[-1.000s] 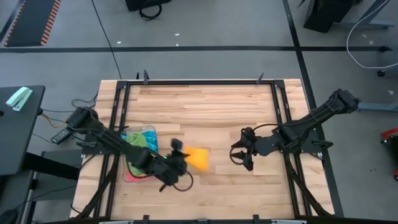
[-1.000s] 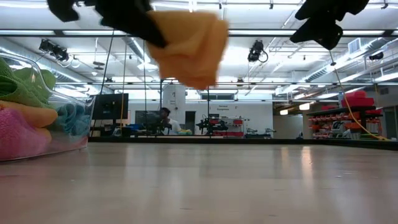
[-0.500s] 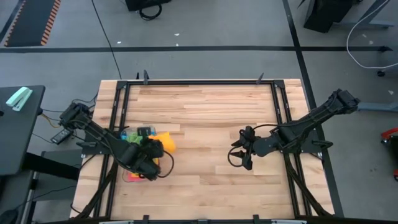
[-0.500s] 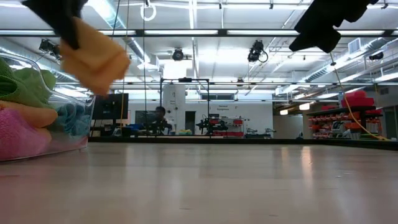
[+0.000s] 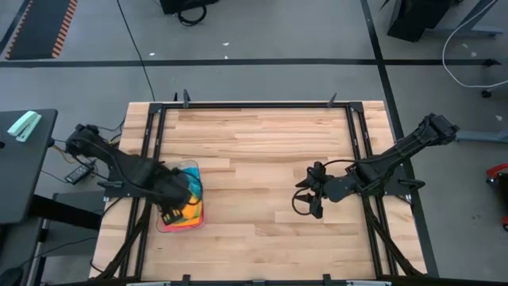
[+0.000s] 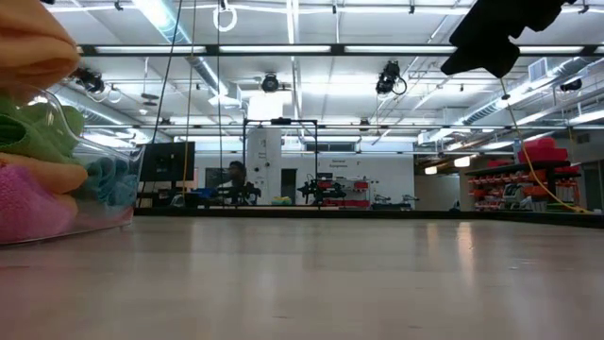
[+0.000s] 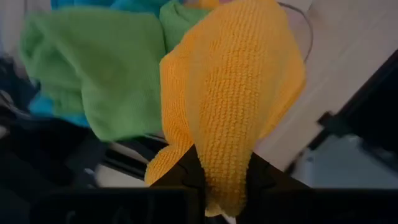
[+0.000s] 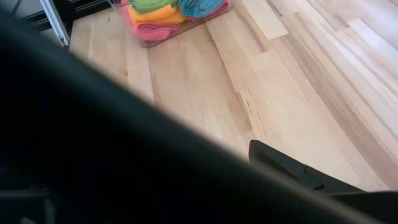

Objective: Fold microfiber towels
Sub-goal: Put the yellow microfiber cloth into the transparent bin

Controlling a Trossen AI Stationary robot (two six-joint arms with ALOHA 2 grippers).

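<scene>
My left gripper (image 5: 173, 199) points down over the clear plastic tray (image 5: 196, 168) near the table's left edge. It is shut on an orange microfiber towel (image 7: 230, 106), which also shows at the top left of the low view (image 6: 33, 42). Green (image 7: 106, 68), blue (image 6: 109, 179), orange (image 6: 47, 172) and pink (image 6: 28, 203) towels lie piled in the tray. My right gripper (image 5: 308, 199) hovers open over the table's right half and holds nothing. My left gripper pinches the bunched orange towel by one end (image 7: 221, 183) between its two fingers (image 7: 186, 177), coming from above and pointing down. The rest of the towel hangs below the fingers, over the green towels in the tray. I cannot tell whether it touches them.
Bare wooden tabletop (image 5: 262, 159) spreads between the tray and the right arm. A black metal frame (image 5: 254, 105) runs along the table's edges. The right wrist view shows the tray (image 8: 174, 15) far across the boards.
My left gripper has carried the orange towel from the middle of the table toward the left edge and upward, to above the tray. It has turned on the way from a slant to pointing down. The towel stayed bunched in the hold.
</scene>
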